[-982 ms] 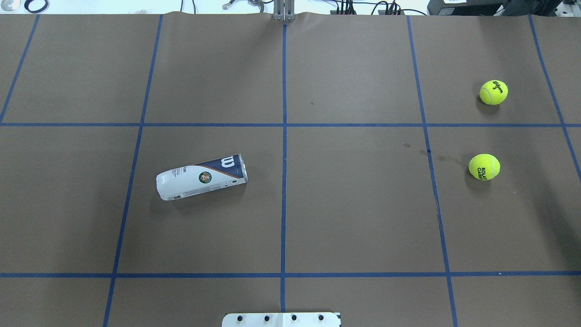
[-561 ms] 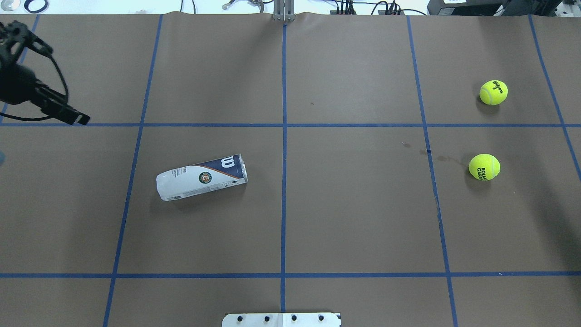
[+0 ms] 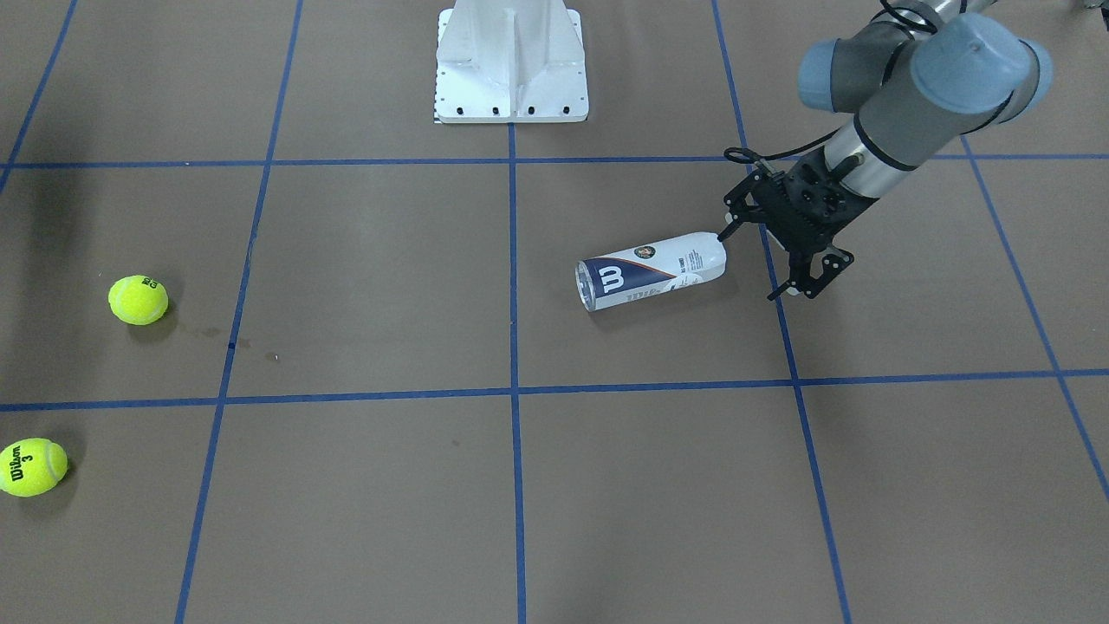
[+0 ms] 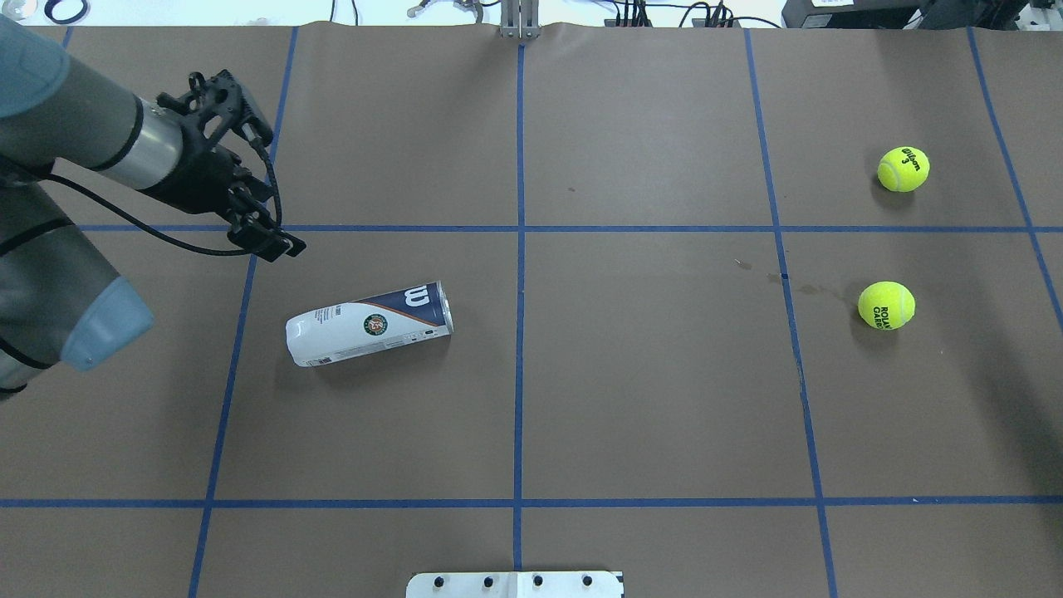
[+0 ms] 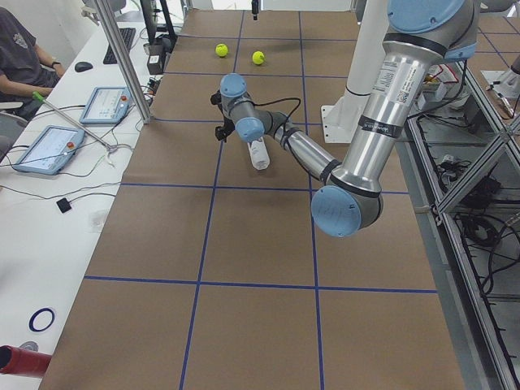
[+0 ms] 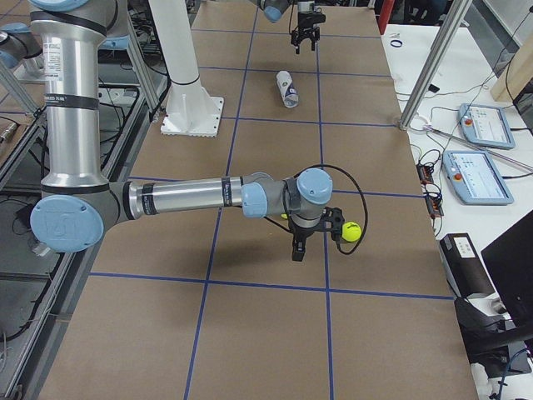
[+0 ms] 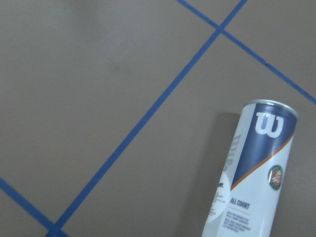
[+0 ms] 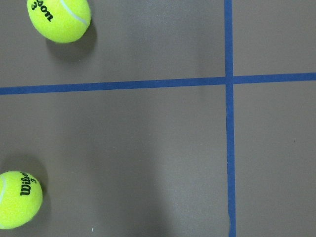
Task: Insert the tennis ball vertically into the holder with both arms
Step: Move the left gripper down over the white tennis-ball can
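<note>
Brown surface [image 4: 648, 399], blue tape grid [image 4: 519, 374]. Left arm [image 4: 75, 141] reaches over left half. Holder [image 4: 365, 324] lies on side there (W end toward centre line). Left gripper [image 3: 767, 267] spread wide, empty, near holder's white end. Right gripper [image 6: 315, 246] hangs over right half, spread wide. Wilson ball [image 4: 903, 169] and Roland Garros ball [image 4: 886, 305] rest apart at right.
</note>
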You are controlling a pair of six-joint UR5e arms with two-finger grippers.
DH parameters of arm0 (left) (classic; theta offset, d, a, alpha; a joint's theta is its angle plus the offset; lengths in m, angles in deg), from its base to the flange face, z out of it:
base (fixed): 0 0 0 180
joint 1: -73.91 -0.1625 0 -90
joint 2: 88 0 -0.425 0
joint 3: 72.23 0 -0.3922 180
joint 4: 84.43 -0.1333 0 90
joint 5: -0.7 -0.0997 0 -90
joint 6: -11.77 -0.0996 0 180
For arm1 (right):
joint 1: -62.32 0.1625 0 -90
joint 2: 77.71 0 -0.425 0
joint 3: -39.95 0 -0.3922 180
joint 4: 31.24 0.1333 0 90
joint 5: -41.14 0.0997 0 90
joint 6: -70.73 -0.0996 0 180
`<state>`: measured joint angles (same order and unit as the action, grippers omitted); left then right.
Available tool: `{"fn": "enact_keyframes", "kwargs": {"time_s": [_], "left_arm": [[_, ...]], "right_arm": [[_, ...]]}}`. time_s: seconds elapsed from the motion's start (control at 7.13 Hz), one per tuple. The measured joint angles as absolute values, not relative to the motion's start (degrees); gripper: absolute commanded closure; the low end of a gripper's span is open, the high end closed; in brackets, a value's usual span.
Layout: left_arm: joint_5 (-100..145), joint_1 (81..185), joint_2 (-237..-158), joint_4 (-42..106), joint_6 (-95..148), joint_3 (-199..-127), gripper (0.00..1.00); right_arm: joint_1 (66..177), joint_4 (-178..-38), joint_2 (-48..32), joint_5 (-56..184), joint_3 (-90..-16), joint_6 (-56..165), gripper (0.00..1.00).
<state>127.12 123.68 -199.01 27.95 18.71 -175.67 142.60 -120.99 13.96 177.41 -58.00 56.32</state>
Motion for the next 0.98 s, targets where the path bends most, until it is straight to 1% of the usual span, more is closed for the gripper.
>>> {"fn": "enact_keyframes", "kwargs": {"time_s": [0.28,0.7,0.98], "left_arm": [[121.7,119.6,-201.3,27.7,18.8,-175.9,0.0],[118.8,113.5,-206.0,23.2,18.7,-175.1,0.0],[118.5,111.0,-208.2,22.3,18.5,-173.0,0.0]], "right_arm": [[142.5,-121.0,13.9,178.1,-57.9,56.3,0.01],[142.3,-121.0,13.8,178.2,-57.8,56.1,0.01],[142.3,-121.0,13.8,178.3,-57.9,56.1,0.01]]}}
